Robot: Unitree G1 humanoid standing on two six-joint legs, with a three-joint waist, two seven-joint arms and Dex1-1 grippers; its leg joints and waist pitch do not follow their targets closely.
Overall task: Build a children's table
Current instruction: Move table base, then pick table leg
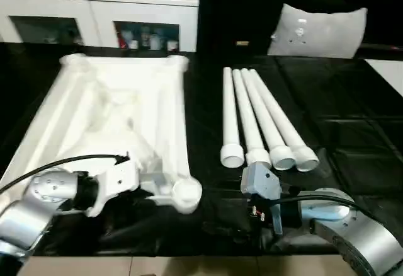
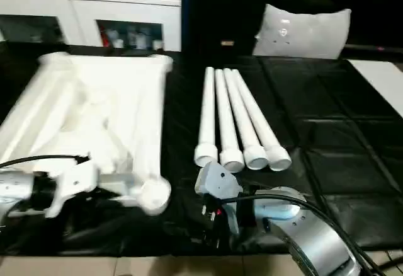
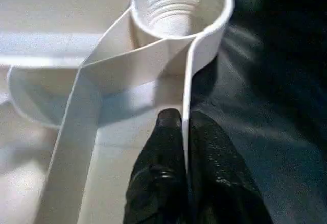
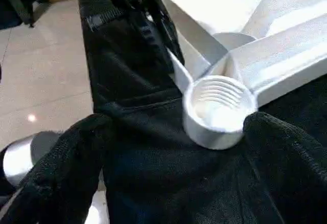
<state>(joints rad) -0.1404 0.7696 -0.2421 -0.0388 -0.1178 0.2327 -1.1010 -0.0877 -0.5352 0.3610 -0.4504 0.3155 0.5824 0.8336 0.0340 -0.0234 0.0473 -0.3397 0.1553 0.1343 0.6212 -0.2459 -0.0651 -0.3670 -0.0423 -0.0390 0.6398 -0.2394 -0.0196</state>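
On black cloth [image 1: 352, 137], left fingers [image 3: 158, 173] clamped on tabletop [image 1: 126, 112] rim; right fingers [image 4: 61, 168] apart.

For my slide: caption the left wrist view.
Left end effector pinches the tabletop's rim wall beside a threaded corner socket.

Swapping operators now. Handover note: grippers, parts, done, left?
Left gripper: shut on the tabletop's rim by the near corner socket.
Right gripper: open, holding nothing, near that socket.
Tabletop: upside down on the black mat, ribs up.
Legs: four, side by side on the mat to the right of the top.
Done: no leg fitted.
Left: all four legs.
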